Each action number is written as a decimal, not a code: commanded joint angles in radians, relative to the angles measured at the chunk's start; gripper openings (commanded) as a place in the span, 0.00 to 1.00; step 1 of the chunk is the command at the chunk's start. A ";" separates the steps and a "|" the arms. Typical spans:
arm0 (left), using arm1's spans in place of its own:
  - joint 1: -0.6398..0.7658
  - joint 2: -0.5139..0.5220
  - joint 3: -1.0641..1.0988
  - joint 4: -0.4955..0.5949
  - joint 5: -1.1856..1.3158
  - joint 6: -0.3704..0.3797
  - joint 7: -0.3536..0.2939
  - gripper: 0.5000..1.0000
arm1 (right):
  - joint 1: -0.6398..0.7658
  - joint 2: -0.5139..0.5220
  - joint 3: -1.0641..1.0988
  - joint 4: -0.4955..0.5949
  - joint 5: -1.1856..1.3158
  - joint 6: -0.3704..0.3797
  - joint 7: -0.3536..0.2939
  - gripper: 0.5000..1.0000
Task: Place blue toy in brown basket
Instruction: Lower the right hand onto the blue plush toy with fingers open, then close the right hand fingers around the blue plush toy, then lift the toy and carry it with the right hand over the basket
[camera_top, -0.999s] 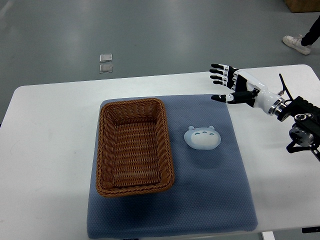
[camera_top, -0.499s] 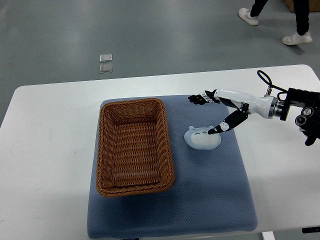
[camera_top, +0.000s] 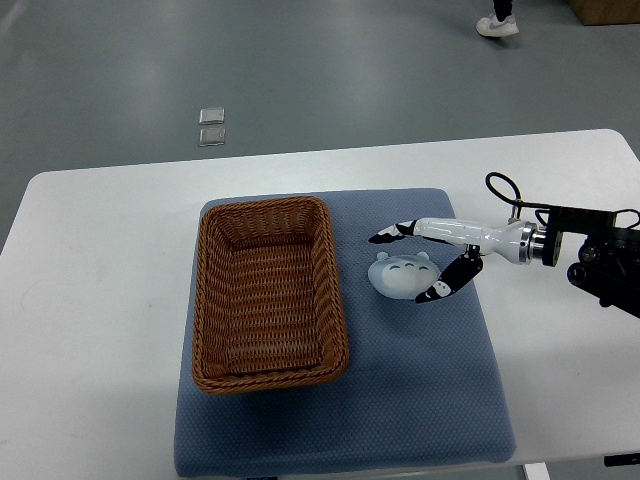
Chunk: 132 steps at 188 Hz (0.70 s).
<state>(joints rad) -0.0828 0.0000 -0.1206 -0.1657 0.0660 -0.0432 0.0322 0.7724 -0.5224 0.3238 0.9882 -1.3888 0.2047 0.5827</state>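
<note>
Right of the basket | toy lies crosswise | our right robot hand wide, straddling it, not yet closed | step: grasp.

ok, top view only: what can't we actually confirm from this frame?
- Contact: the right hand brackets the blue toy, fingers behind it and thumb in front; touching or just clear cannot be told from this steep angle.
- Left arm: not in view at all.
- Person: cut off by the top edge, only a shoe shows.
- Two small squares on the floor: too small to identify.
- Brown basket: its outer walls are hidden by its own rim.
</note>
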 joint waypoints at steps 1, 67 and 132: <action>0.000 0.000 -0.001 0.000 0.000 0.000 0.000 1.00 | -0.005 0.010 -0.009 -0.002 -0.013 -0.011 0.000 0.80; 0.000 0.000 0.001 0.000 -0.002 -0.001 0.000 1.00 | -0.002 0.078 -0.052 -0.052 -0.016 -0.103 -0.007 0.74; 0.000 0.000 -0.001 0.000 -0.002 0.000 0.000 1.00 | 0.002 0.084 -0.065 -0.102 -0.056 -0.130 -0.009 0.16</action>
<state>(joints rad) -0.0828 0.0000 -0.1204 -0.1657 0.0642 -0.0427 0.0322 0.7745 -0.4388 0.2596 0.8927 -1.4441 0.0817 0.5739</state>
